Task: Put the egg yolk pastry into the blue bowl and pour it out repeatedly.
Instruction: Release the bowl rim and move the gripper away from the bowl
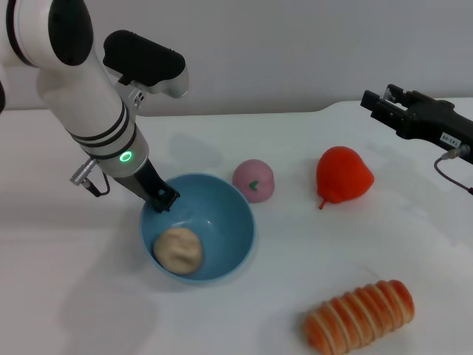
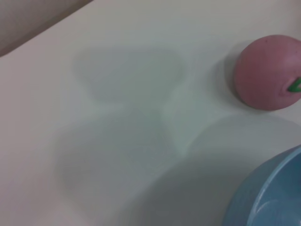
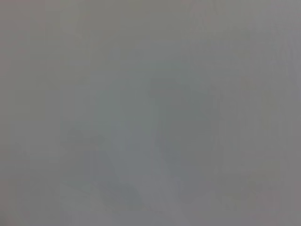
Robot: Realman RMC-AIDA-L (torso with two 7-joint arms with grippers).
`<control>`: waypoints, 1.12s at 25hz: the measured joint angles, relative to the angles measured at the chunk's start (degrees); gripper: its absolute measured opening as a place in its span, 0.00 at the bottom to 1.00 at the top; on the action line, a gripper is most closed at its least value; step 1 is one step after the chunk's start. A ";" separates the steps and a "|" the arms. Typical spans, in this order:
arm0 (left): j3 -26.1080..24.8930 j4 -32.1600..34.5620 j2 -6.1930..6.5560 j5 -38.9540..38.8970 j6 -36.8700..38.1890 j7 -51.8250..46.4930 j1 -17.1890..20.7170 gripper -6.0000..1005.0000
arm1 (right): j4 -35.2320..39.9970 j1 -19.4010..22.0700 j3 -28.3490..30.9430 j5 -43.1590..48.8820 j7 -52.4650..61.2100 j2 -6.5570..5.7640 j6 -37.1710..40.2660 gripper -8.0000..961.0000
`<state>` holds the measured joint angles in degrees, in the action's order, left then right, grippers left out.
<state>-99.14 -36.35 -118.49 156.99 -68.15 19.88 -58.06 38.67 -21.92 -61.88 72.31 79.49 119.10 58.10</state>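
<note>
i see the left gripper (image 1: 164, 198) clamped on the blue bowl (image 1: 222, 214) rim, egg yolk pastry (image 1: 178, 249) inside; right gripper (image 1: 378, 103) jaws: partly open.

Smooth light-blue plastic bowl (image 1: 222, 203) w/ soft sheen; inside it a matte, slightly rough beige pastry (image 1: 178, 249). Beside the bowl, a matte pink ball (image 1: 253, 180). White table (image 1: 295, 259) looks smooth, low gloss. Left arm (image 1: 89, 96) is glossy white plastic.

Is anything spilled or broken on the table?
Nothing looks spilled or broken. The egg yolk pastry sits inside the blue bowl, which stands upright, with the left gripper at its rim.
</note>
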 joint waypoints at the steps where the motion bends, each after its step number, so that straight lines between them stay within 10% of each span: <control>1: 0.47 0.05 0.00 -0.03 0.29 -0.11 0.00 0.01 | 0.00 0.00 0.00 0.00 0.00 0.00 0.00 0.55; 21: 3.98 -0.34 0.06 -0.12 2.04 -0.27 0.33 0.07 | -0.41 -0.32 0.00 -0.07 0.45 0.08 0.00 0.55; 28: 4.29 -1.71 0.06 0.41 2.09 -1.67 0.34 0.36 | -1.55 -0.41 -0.07 -1.64 0.31 0.09 0.37 0.55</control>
<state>-94.85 -38.06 -118.42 157.40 -66.06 18.22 -57.72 37.12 -22.33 -61.95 70.67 79.80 119.18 58.46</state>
